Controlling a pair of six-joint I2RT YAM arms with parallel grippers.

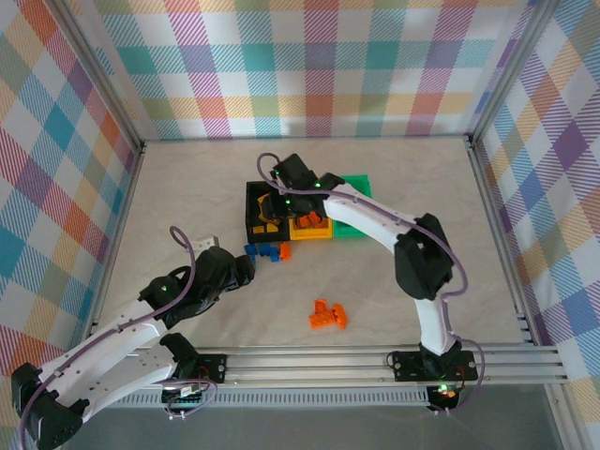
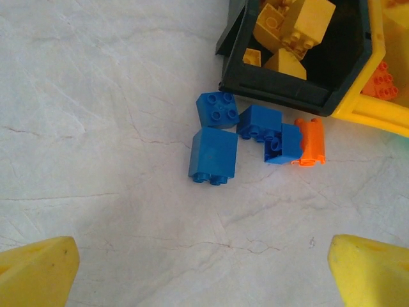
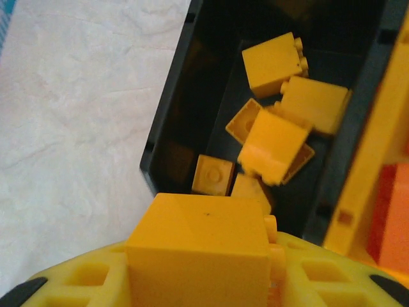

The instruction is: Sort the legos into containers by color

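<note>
Over the black bin (image 1: 251, 199) my right gripper (image 1: 277, 201) is shut on a yellow brick (image 3: 201, 249), held well above the black bin (image 3: 167, 109). Several yellow bricks lie inside it, and one (image 3: 273, 146) looks blurred. My left gripper (image 2: 204, 278) is open above bare table, its yellow fingertips (image 2: 38, 272) wide apart. A little ahead of it lie several blue bricks (image 2: 213, 153) and one orange brick (image 2: 310, 141), close to the black bin (image 2: 287, 96). The yellow-orange bin (image 1: 309, 233) holds orange bricks (image 2: 383, 80). The green bin (image 1: 361, 184) stands at the right of the row.
A small pile of orange bricks (image 1: 327, 315) lies on the table nearer the arms' bases, right of centre. The right arm arches over the yellow-orange and green bins. Checked walls close in the table on three sides.
</note>
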